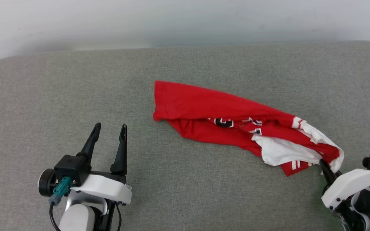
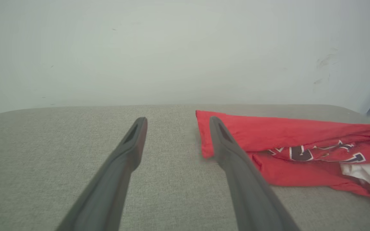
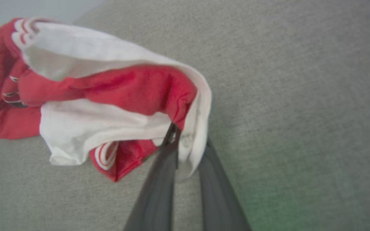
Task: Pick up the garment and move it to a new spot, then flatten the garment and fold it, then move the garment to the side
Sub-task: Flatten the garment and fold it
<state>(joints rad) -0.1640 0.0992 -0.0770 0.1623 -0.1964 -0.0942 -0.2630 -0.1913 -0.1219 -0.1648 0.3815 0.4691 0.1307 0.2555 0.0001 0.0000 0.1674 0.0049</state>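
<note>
The garment (image 1: 223, 112), a red jersey-style shirt with white sleeves and a dark print, lies crumpled in a long strip across the grey cushion, running from the centre toward the right. My right gripper (image 1: 328, 170) is shut on the garment's white-and-red end at the lower right; in the right wrist view the fabric (image 3: 159, 93) is pinched between the two dark fingers (image 3: 162, 179) and drapes over them. My left gripper (image 1: 109, 128) stands open at the lower left, apart from the cloth. In the left wrist view the garment (image 2: 284, 134) lies just beyond the right finger (image 2: 236, 160).
A grey fabric cushion (image 1: 59, 89) spreads under everything, its far edge meeting a pale wall (image 1: 185, 19). Bare cushion lies left of the garment and in front of it.
</note>
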